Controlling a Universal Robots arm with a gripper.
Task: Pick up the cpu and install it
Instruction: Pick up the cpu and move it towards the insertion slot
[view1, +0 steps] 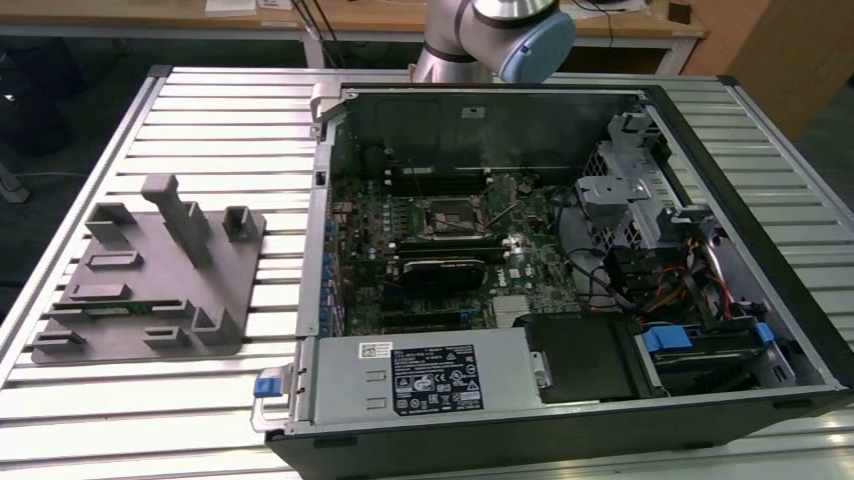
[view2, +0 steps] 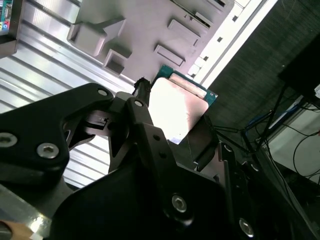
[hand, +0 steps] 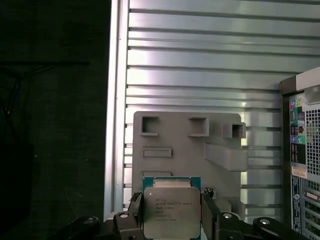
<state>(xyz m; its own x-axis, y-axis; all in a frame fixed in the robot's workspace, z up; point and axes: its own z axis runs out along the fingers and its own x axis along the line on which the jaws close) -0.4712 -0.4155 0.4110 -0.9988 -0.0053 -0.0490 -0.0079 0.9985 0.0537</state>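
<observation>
The slatted tabletop (view1: 174, 410) is carrying the open computer case (view1: 561, 425) on the exterior view's right and the grey fixture plate (view1: 147, 270) on its left, the two well apart. The arm (view1: 514, 35) is reaching in from the far side. In both wrist views the jaws are clamping the cpu (hand: 171, 210) by two opposite edges, and it is hanging above the fixture plate — apart from it, as far as I can judge. The carry looks to be the step in hand. Doing it well means holding the chip level, squeezing only its rim and travelling slowly. Open room is lying over the bare slats between plate and case — inside the case, cables (view1: 667, 290) and the drive cage (view1: 627, 170) are sitting off to the right of the socket (view1: 451, 215).
</observation>
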